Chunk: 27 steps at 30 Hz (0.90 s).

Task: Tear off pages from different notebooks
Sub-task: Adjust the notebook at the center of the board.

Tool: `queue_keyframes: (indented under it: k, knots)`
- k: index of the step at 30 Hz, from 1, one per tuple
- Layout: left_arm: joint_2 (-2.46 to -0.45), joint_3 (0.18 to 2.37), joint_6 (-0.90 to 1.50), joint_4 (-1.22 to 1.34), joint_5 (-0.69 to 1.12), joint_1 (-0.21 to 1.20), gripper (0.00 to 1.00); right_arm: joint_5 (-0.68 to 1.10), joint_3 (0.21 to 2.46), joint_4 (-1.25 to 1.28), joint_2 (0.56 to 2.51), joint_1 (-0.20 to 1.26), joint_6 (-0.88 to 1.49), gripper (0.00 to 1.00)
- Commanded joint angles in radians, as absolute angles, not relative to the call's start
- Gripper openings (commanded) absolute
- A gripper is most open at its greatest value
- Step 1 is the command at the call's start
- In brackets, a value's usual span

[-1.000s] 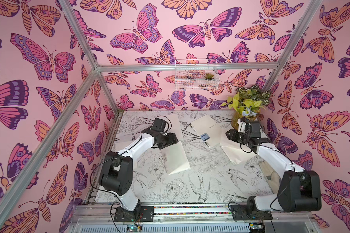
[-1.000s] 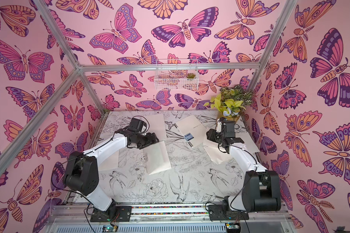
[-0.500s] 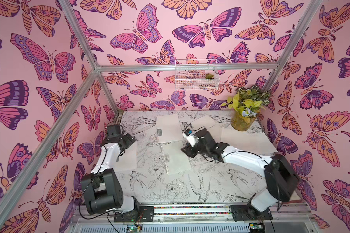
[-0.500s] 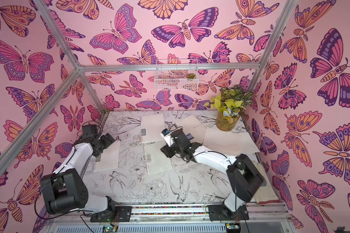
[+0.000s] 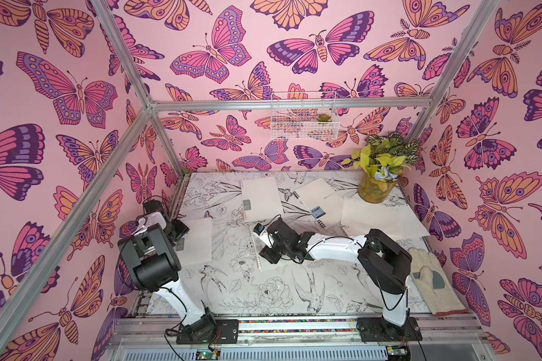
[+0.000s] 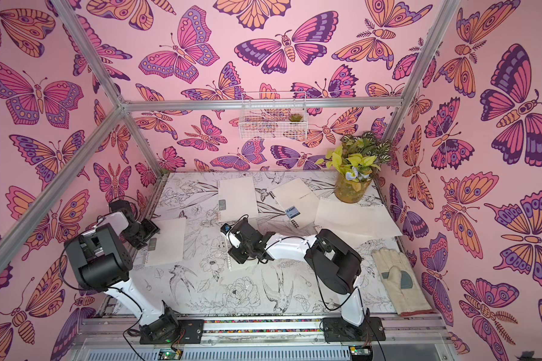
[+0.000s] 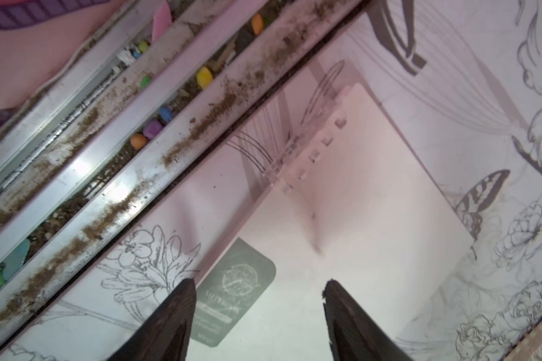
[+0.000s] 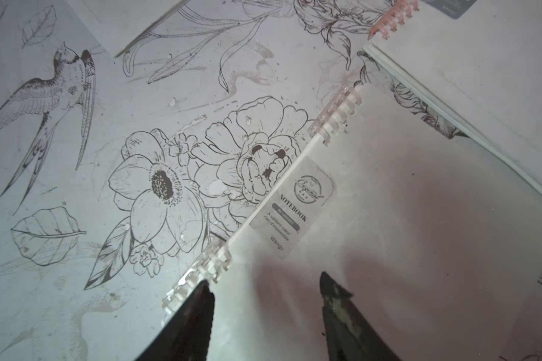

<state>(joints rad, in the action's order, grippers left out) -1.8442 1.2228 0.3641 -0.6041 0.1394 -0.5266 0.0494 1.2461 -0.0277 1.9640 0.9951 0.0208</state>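
Left arm, right arm: jaws parted

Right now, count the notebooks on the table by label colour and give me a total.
Grey label: 3 (left notebook, back notebook, centre notebook)
Blue label: 1 (CAMP notebook)
Total: 4

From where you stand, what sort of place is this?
Likely a robot training booth: aluminium frame, butterfly wallpaper, left arm and right arm bolted to a rail beside a tabletop of spiral notebooks.
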Motion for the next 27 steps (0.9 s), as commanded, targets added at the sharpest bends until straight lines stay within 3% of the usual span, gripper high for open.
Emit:
queue_keyframes:
  k: [1, 8, 16, 22, 27]
  knots:
    - [-1.809, 1.220, 0.328, -0.664, 0.155, -0.516, 0.70, -0.004, 1.295, -0.014, 2.011, 1.043, -0.001, 0.59]
    - [-1.761, 1.164, 0.326, -0.683, 0.125, -0.477, 0.69, -0.137, 1.418, -0.124, 2.133, 1.077, -0.027, 0.65]
    - [-1.696, 1.052, 0.332, -0.685, 0.064, -0.402, 0.68, -0.420, 1.350, -0.206, 2.122, 1.070, -0.013, 0.61]
    - [-1.680, 1.011, 0.341, -0.685, 0.041, -0.348, 0.70, -0.396, 1.221, -0.206, 2.019, 0.951, 0.045, 0.59]
    - [-1.637, 1.055, 0.342, -0.705, -0.048, -0.376, 0.80, -0.337, 1.145, -0.159, 1.912, 0.928, 0.029, 0.59]
